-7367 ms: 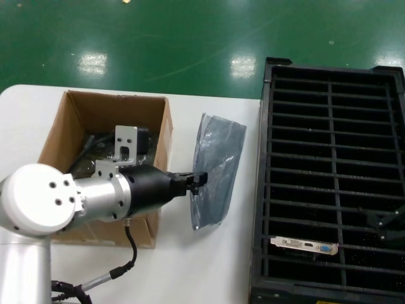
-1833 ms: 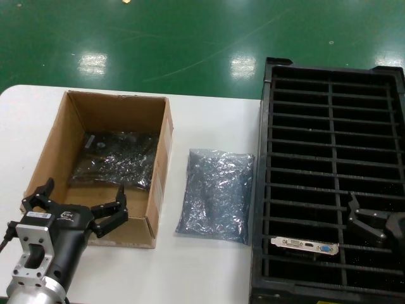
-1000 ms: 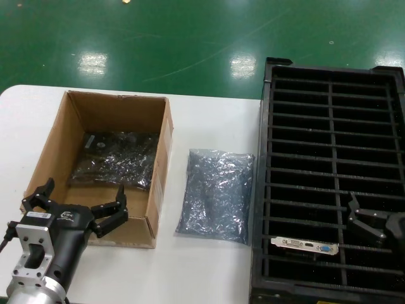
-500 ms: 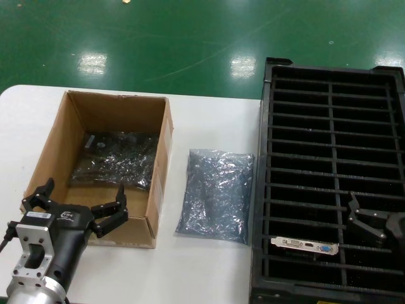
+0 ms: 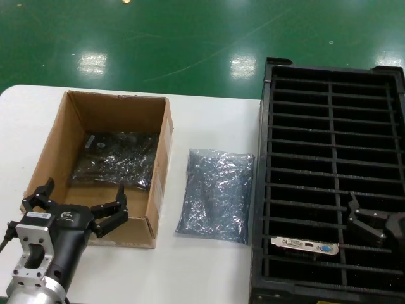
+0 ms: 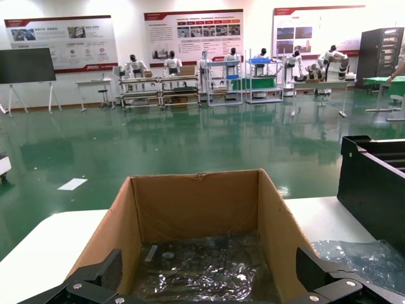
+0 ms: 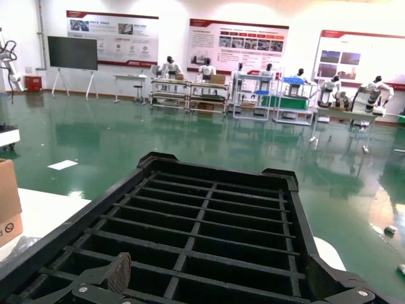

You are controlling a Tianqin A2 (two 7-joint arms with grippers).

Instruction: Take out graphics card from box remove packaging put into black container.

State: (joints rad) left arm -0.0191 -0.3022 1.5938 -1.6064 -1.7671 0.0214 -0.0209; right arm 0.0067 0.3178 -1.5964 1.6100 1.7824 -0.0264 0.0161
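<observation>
The box (image 5: 158, 168) is matt brown corrugated cardboard. The packaging (image 5: 217, 193) is crinkly, glossy grey plastic film. The black container (image 5: 329, 183) is matt plastic; the graphics card (image 5: 304, 244) shows a shiny metal bracket.

Robot lab hall: green floor (image 6: 190, 145), workstations (image 6: 209, 79).

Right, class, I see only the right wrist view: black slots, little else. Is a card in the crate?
Observer: Yes. One card sits in a near slot of the crate, left column.
Operator: Where is its bag?
Observer: The bag lies flat on the table, between the box and the crate.
Operator: And the left end effector?
Observer: The left end effector is open, at the box's near wall.
</observation>
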